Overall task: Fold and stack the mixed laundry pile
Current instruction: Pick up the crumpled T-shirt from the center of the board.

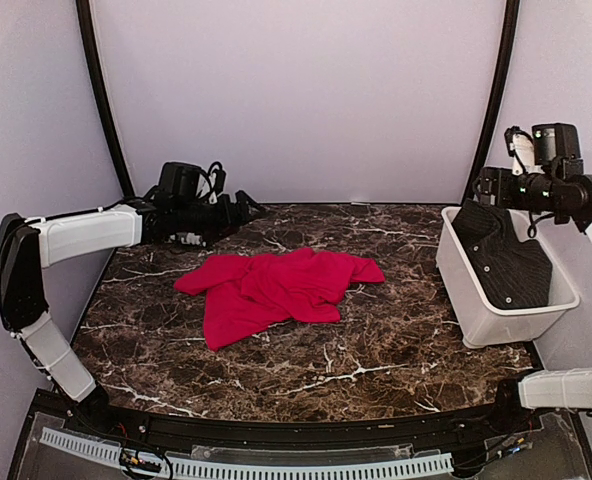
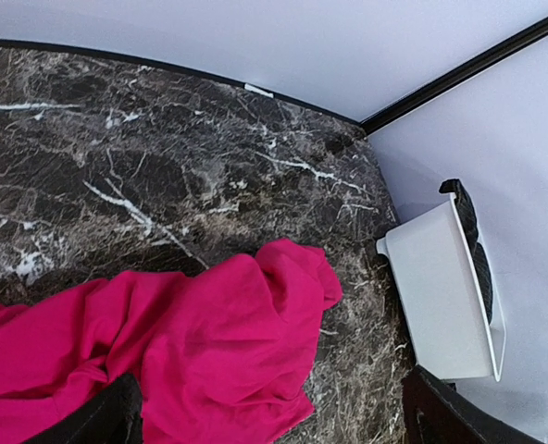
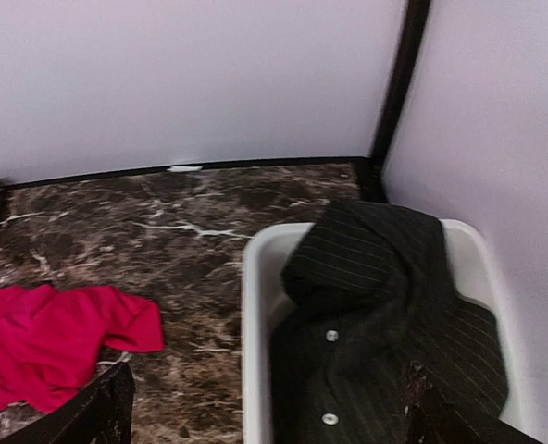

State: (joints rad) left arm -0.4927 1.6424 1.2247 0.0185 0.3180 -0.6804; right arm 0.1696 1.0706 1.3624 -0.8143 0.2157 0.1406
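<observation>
My right gripper [image 1: 479, 188] hangs wide open and empty, just over the dark striped shirt [image 1: 506, 258] slumped in the white bin [image 1: 496, 322] at far right. The red garment [image 1: 276, 288] sprawls left-to-right mid-table, nearer my open left gripper [image 1: 250, 210].

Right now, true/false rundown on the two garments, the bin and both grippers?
The red garment lies crumpled on the table. True.
The dark pinstriped shirt lies folded on the table. False: it sits bunched in the white bin.
The left gripper grips the red garment. False: it is open and holds nothing.
The right gripper is open and empty, up by the bin. True.
</observation>
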